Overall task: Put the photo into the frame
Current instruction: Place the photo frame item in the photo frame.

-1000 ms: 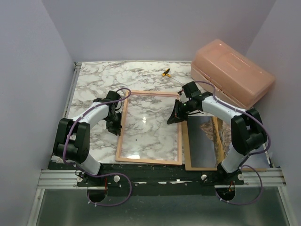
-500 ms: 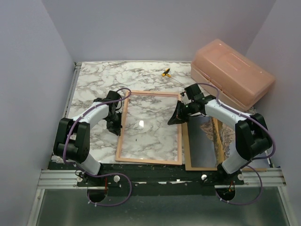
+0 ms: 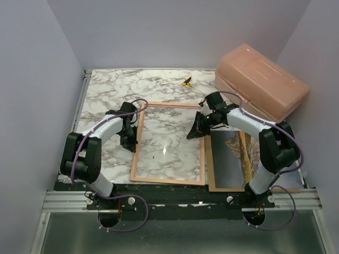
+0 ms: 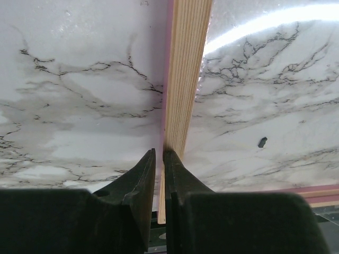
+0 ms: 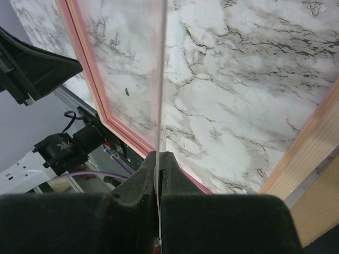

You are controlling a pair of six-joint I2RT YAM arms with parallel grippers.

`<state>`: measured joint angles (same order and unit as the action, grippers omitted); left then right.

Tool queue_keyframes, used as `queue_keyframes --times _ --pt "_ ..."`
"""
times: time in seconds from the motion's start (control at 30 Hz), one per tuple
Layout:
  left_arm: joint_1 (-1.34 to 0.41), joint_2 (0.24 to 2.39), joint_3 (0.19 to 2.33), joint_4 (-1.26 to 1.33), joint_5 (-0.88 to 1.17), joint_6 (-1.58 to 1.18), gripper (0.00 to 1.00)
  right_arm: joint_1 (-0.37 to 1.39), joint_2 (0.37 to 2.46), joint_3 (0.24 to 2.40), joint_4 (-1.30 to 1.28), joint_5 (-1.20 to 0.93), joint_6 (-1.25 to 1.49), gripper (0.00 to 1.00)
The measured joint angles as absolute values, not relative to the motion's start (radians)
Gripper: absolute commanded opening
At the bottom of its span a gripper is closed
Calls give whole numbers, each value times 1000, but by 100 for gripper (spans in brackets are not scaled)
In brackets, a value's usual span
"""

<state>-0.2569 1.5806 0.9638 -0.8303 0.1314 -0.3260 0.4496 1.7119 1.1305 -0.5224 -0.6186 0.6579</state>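
Your left gripper (image 4: 160, 154) is pressed almost together at the frame (image 3: 169, 105), seemingly pinching its left rail. The frame lies wood-coloured back up between both grippers, its long axis running away from the arm bases. Your right gripper (image 5: 159, 154) pinches the clear pane (image 3: 169, 132). The photo (image 3: 229, 159) lies just right of it, on the brown board (image 3: 210, 169). The pane's glare has slid nearer the bases since half a second ago.

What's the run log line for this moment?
left gripper shut on frame | right gripper shut on clear pane | photo outside frame, right side
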Motion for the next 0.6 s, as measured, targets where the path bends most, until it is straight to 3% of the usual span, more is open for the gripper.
queue_keyframes --times 0.6 --pt "-257 1583 966 -832 131 -326 15 444 1658 1177 -448 -787 766 0"
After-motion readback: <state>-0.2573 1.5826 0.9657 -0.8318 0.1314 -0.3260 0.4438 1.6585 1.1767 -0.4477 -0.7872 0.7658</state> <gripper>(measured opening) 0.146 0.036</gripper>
